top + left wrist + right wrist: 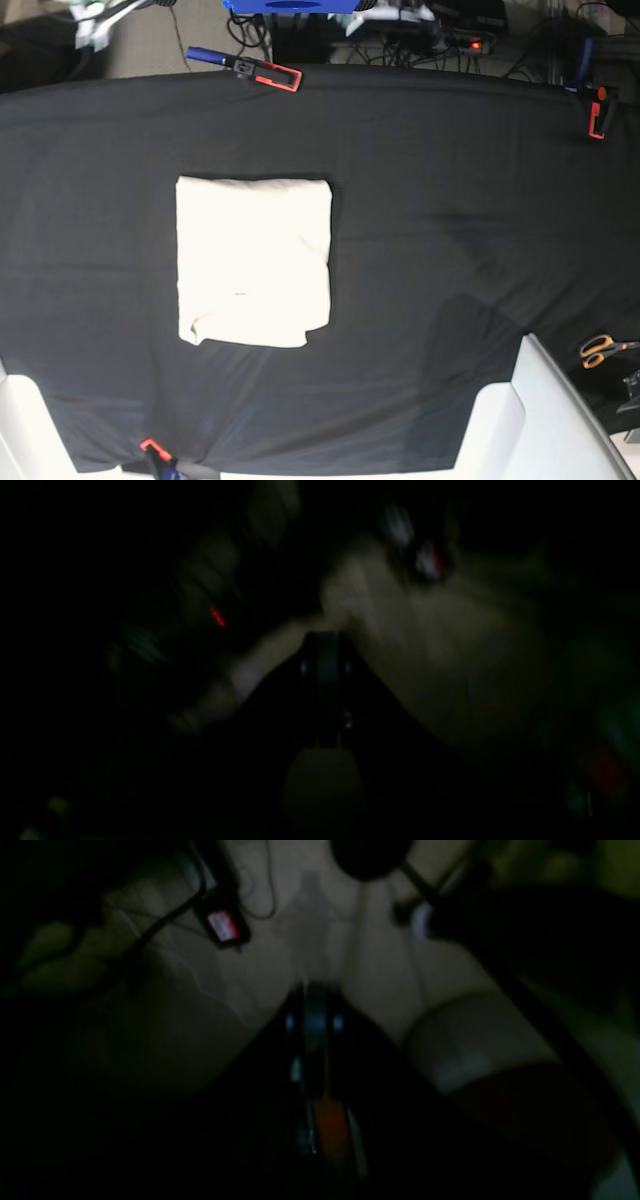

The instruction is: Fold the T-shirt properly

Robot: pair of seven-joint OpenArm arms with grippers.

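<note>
Already the T-shirt (254, 261) lies folded into a neat rectangle left of centre on the black tabletop (450, 220). Both my end effectors are closed and hold nothing. I judge it light, soft and floppy; I'd pinch the loose lower corner.

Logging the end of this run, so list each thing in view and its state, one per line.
T-shirt: folded into a neat rectangle, lying flat on the table cloth, held by neither tool.
Black table cloth: spread over the table, clamped at its edges.
Clamps: shut on the cloth's edge.
Scissors: lying at the right edge, untouched.
Left tool: shut, holding nothing.
Right tool: shut, holding nothing.
</note>
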